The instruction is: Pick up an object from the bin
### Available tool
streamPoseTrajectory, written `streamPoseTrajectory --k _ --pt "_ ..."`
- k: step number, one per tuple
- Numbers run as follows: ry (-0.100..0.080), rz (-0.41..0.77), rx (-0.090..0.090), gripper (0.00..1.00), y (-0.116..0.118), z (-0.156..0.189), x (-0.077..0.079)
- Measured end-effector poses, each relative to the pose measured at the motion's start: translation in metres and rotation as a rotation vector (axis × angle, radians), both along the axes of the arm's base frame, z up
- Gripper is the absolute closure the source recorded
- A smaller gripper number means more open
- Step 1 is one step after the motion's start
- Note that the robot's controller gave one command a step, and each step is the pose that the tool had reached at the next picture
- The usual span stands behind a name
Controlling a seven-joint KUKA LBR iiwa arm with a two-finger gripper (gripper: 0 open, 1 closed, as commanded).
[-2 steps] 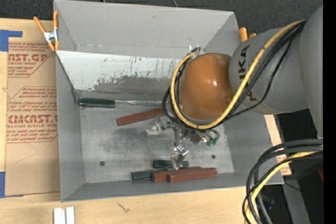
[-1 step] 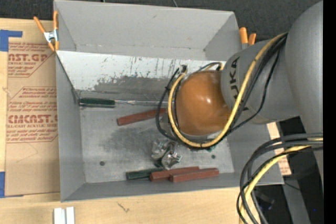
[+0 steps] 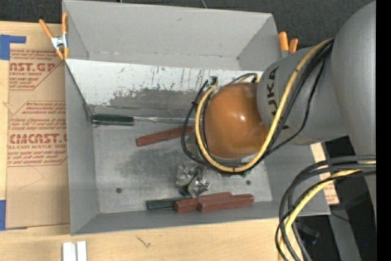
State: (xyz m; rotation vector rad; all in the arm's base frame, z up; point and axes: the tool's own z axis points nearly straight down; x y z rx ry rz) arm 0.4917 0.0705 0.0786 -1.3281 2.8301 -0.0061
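**A:** The fingers point(image 3: 183, 175), are they released or clenched?

**B:** I cannot tell. They show as a small metallic cluster below the orange domed wrist cover point(image 3: 232, 119), and the gap between them is not readable. Nothing can be made out as held.

**A:** Where does the gripper point(image 3: 192, 179) sit?

**B:** Lower centre of the frame, low over the floor of the grey metal bin point(image 3: 79, 150). Nearest to it is the pair of red-brown flat bars point(image 3: 223, 201) lying end to end along the bottom wall, just below the gripper. The short dark green handle point(image 3: 160, 205) lies at their left end.

**A:** And the rest?

**B:** A reddish-brown flat stick point(image 3: 160, 138) lies left of the wrist at mid-frame. A green-handled tool with a thin metal shaft point(image 3: 113, 120) lies further toward the upper left, well apart from the gripper.

**A:** So which step is this?

**B:** I judge it to be the reach, with no grasp yet (no object has left the floor). The bars look like the likeliest target. The next move calls for the gripper to straddle a bar across its narrow width, clear of the bottom wall, then close and lift straight up.
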Motion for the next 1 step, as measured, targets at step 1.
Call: streamPoseTrajectory --k 1 --pt "0.005 -0.036 -0.002 1.00 -0.0337 0.1845 0.0119"
